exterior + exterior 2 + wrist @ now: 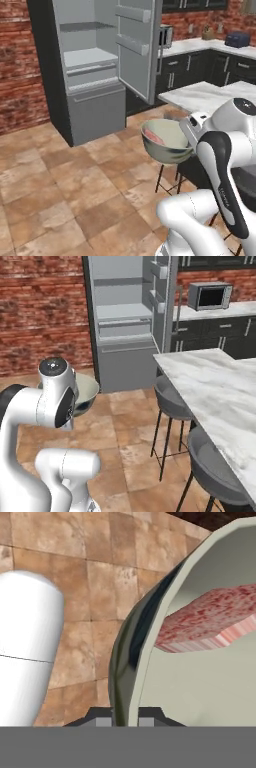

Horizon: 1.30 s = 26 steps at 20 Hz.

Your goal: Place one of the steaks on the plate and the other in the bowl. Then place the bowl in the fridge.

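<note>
The gripper (125,718) pinched the rim of the bowl (167,142), a steak (210,619) inside. The fridge (95,65) stood open beyond bare floor (60,200).

No readable text, labels, brand names, numbers or signs in any view. Faint dark marks on the robot arm (223,196), lower right, are too blurred to read.
</note>
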Motion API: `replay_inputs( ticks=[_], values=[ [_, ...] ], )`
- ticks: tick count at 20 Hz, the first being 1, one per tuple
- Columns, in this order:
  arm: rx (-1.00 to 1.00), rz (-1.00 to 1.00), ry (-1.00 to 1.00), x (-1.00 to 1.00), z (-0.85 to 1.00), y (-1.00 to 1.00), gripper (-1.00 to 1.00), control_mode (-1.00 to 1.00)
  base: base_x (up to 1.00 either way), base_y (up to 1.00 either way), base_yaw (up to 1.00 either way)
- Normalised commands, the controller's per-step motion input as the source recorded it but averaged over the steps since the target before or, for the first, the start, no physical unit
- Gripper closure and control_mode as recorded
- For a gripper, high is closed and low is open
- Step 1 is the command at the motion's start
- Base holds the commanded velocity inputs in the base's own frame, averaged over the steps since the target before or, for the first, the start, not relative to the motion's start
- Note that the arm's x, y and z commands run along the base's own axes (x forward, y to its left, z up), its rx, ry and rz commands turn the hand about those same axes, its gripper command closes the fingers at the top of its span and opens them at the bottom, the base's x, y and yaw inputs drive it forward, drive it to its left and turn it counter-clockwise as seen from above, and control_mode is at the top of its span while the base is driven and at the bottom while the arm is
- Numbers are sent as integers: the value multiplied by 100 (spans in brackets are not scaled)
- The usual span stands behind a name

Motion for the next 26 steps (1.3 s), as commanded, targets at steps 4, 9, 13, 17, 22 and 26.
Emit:
replay_inputs(
  ticks=[4,9,13,17,22,26],
  values=[
    [0,0,0,0,0,0,100,100,76,43,11],
    [0,0,0,0,0,0,100,100,76,30,6],
    [0,0,0,0,0,0,100,100,75,24,3],
    [0,0,0,0,0,0,100,100,70,14,1],
    [0,0,0,0,0,0,100,100,65,1,0],
    [0,0,0,0,0,0,100,100,65,0,0]
  ],
)
